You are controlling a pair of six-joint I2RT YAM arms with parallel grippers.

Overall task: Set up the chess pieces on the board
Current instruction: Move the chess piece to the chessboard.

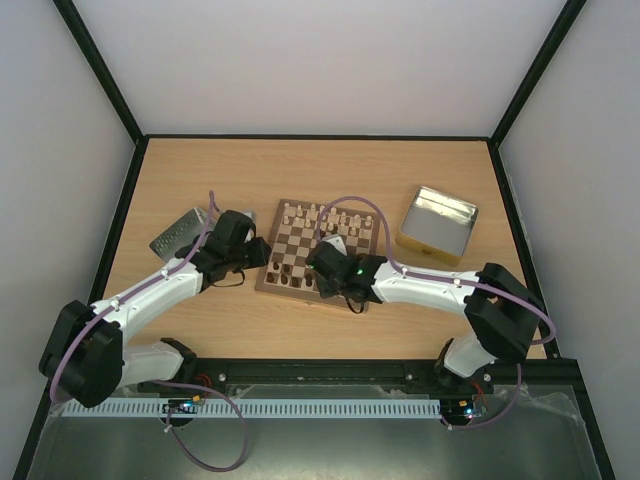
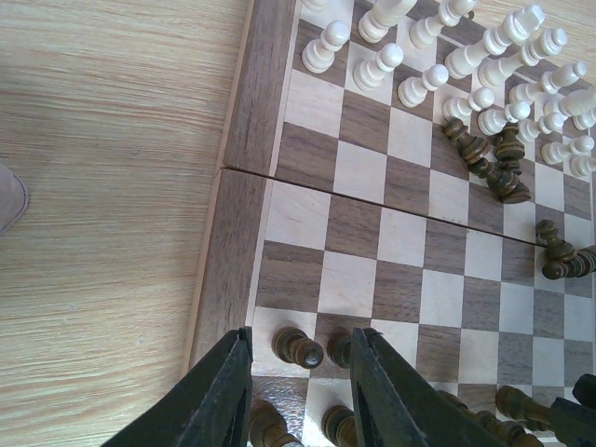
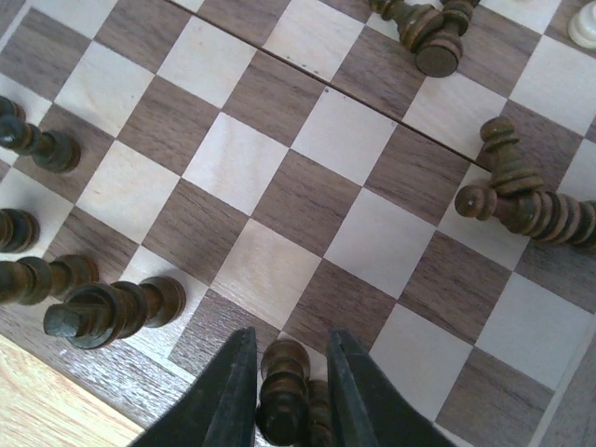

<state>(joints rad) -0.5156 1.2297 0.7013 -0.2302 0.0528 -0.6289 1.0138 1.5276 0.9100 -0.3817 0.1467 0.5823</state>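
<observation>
L claw point(image 2: 304, 333) apart, low over near-left corner of board point(image 2: 372, 233), straddling a standing dark pawn point(image 2: 298, 347) w/o touching it. R claw point(image 3: 291, 335) at near edge, fingers close either side of a dark piece point(image 3: 284, 372); gap tiny, can't tell if clamped. Cream pieces point(image 2: 379, 65) upright along far rows. Fallen dark pieces point(image 3: 521, 200) lying mid-board, more standing near edge. Board flat on worktop point(image 1: 200, 170), approx centre

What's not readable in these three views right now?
- Top view: board near rows hidden under right arm; pieces too small to identify.
- Right wrist: dark piece between the fingers cut off by bottom edge; grip unclear.
- Left wrist: bottom-row pieces behind fingers, cropped.
</observation>
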